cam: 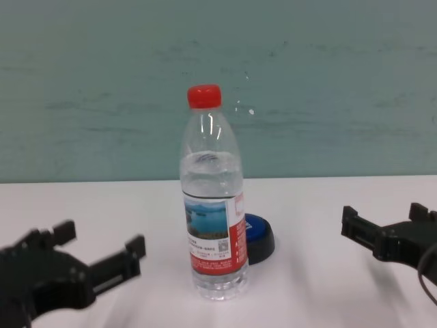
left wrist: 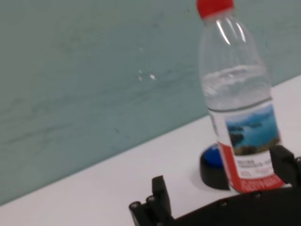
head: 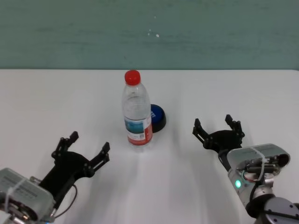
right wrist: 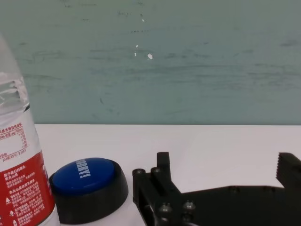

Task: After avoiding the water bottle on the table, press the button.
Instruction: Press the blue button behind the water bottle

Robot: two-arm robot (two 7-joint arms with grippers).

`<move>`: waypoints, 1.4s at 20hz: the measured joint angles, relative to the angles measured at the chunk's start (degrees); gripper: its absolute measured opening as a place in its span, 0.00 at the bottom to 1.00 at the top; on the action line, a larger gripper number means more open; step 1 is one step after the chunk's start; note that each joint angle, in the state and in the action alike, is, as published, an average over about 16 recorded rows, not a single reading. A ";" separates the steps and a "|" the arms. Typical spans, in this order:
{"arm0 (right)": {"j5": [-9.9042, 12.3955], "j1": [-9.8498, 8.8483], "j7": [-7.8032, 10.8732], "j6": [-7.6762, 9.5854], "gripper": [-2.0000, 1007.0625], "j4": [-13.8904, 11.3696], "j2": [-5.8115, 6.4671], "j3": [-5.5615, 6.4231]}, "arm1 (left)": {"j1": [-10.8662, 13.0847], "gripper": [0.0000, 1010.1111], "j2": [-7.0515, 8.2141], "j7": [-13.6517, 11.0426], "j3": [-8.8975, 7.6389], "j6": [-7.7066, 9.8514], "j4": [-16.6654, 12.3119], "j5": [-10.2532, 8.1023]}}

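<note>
Two pincers, nearest the camera, one per arm. Left pincer (head: 84, 149): lower left of the head view, black fingers spread wide, holding nothing, hovering low over the tabletop (head: 42, 102). Right pincer (head: 217, 127): right of centre in the head view, fingers likewise spread and empty, low over the tabletop and well apart from the other items.

One water bottle (head: 136, 109): clear plastic, red screw cap, label with a lake picture and red band. It stands upright at the centre of the head view, between the two pincers and touched by neither. Contents: clear water, filled to a level partway up the shoulder; the neck above that is empty. Cap is on.

One button (head: 157, 117): low blue dome on a black base, white lettering on the dome too small to read. It sits just behind and to the right of the bottle in the head view, partly hidden by it; whether the two touch cannot be told. In the right wrist view the button (right wrist: 87, 187) shows at lower left beside the bottle's red label, with the pincer's fingers to its right, apart from it.

One tabletop: plain white, running the full width of the frame, backed by a teal wall (head: 149, 32).
</note>
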 joint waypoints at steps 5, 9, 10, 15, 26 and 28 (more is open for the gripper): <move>0.00 0.00 0.00 0.00 1.00 0.00 0.00 0.00 | 0.05 0.99 -0.57 0.17 -0.71 -0.54 0.30 -1.44; 0.00 0.00 0.00 0.00 1.00 0.00 0.00 0.00 | -0.49 0.99 -1.13 0.40 -1.13 -0.56 1.16 -2.21; 0.00 0.00 0.00 0.00 1.00 0.00 0.00 0.00 | -0.66 0.99 -1.27 0.45 -1.17 -0.54 1.49 -2.33; 0.00 0.00 0.00 0.00 1.00 0.00 0.00 0.00 | -1.48 0.99 -1.67 0.82 -0.98 -0.48 3.34 -1.82; 0.00 0.00 0.00 0.00 1.00 0.00 0.00 0.00 | -2.20 0.99 -1.76 1.62 -0.49 -1.69 5.46 0.84; 0.00 0.00 0.00 0.00 1.00 0.00 0.00 0.00 | -2.20 0.99 -1.75 1.67 -0.49 -1.87 5.50 1.09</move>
